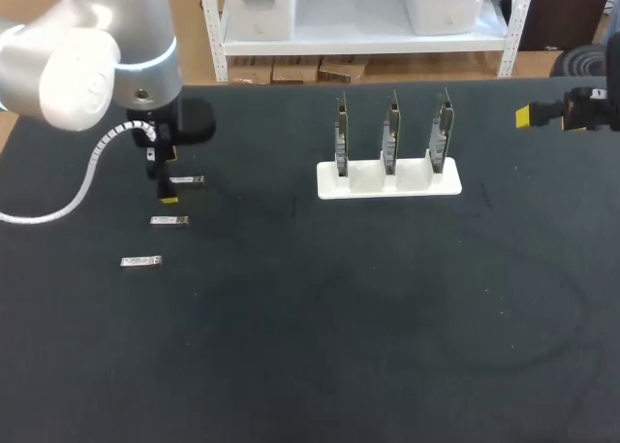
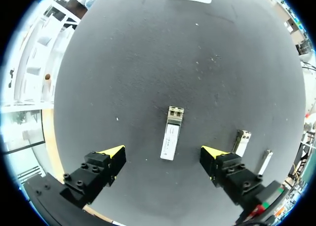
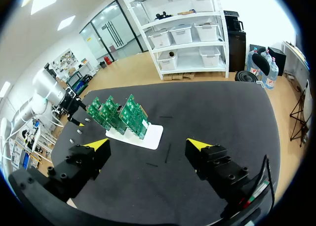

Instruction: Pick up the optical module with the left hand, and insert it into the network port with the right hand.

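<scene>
Three small silver optical modules lie in a slanted row at the table's left: one (image 1: 192,180), a second (image 1: 169,220) and a third (image 1: 140,261). My left gripper (image 1: 169,177) hangs open just above the first one. In the left wrist view that module (image 2: 171,129) lies flat on the mat between the spread yellow fingertips (image 2: 114,152), untouched; my left gripper (image 2: 163,153) holds nothing. A white rack (image 1: 387,183) with three upright green circuit boards (image 1: 390,133) stands mid-table. My right gripper (image 1: 528,115) hovers open and empty at the far right, well away from the boards (image 3: 122,115).
In the left wrist view, the other two modules (image 2: 241,141) (image 2: 264,161) lie beside one fingertip. The black mat (image 1: 339,317) covers the whole table. From the right wrist view, the rack's white base (image 3: 152,136) sits ahead of my right gripper (image 3: 148,145).
</scene>
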`<state>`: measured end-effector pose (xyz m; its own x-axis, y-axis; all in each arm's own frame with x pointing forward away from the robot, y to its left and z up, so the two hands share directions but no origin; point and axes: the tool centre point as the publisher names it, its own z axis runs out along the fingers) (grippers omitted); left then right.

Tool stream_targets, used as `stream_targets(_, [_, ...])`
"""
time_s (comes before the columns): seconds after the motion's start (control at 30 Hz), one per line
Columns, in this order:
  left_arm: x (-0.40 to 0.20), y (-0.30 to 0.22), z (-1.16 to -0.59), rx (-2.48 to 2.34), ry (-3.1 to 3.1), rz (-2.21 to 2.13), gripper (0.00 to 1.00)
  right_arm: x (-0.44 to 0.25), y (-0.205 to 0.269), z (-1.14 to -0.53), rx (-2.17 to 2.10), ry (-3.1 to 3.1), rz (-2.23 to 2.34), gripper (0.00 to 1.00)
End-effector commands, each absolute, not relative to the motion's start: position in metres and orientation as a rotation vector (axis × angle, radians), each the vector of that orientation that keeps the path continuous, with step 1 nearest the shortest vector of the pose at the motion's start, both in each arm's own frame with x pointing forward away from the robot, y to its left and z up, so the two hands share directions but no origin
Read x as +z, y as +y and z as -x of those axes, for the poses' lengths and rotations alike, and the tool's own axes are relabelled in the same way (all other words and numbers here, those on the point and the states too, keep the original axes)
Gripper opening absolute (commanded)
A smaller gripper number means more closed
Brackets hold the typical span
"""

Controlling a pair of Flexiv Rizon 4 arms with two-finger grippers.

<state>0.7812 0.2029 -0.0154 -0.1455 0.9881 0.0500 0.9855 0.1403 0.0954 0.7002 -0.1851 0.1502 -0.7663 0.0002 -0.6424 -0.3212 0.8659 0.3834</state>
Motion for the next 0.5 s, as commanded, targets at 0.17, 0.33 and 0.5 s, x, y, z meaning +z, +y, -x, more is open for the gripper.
stream_targets(0.17, [-0.0155,0.2026,-0.7811,0.164,2.350,-2.045,1.00,0.1500,-0.1851,-0.7000,0.636,2.374,0.231,1.00])
stream_targets(0.33, [-0.0156,0.2009,-0.7818,0.159,2.334,-2.050,0.00,0.1500,-0.1851,-0.7000,0.636,2.374,0.231,1.00])
stream_targets(0.5, [-0.0154,0.2004,-0.7811,0.152,2.338,-2.049,0.00,0.1500,-0.1851,-0.7000,0.636,2.374,0.231,1.00])
